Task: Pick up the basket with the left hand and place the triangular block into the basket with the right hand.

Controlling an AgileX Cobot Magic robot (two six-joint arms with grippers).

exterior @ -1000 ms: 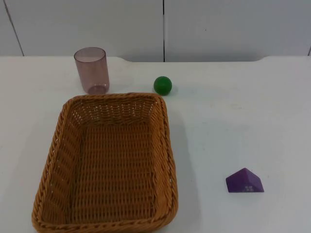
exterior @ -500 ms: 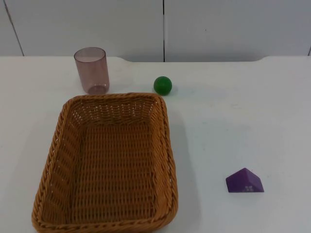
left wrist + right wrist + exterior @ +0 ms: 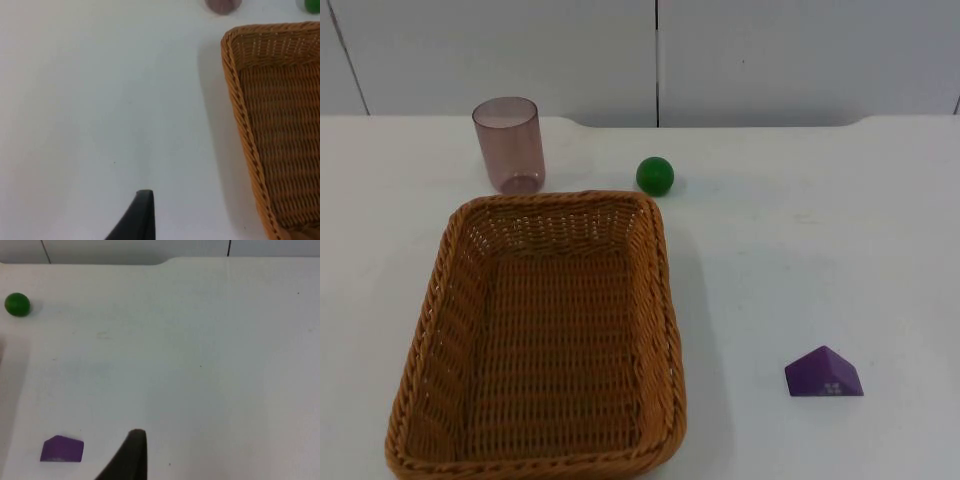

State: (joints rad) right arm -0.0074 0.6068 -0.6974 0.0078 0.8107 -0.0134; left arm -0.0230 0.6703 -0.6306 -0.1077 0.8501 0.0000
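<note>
The brown wicker basket point(image 3: 545, 335) sat flat on the white table point(image 3: 820, 250), with nothing inside it. The purple triangular block point(image 3: 823, 373) lay on the table well to the right of the basket, apart from it. A see-through purple cup point(image 3: 507, 144) stood upright just behind the basket. A small green ball point(image 3: 655, 176) rested just behind the basket too. The left gripper point(image 3: 140, 220) hung over bare table beside the basket. The right gripper point(image 3: 131, 457) hung near the block. I cannot tell how either gripper's fingers stood.
</note>
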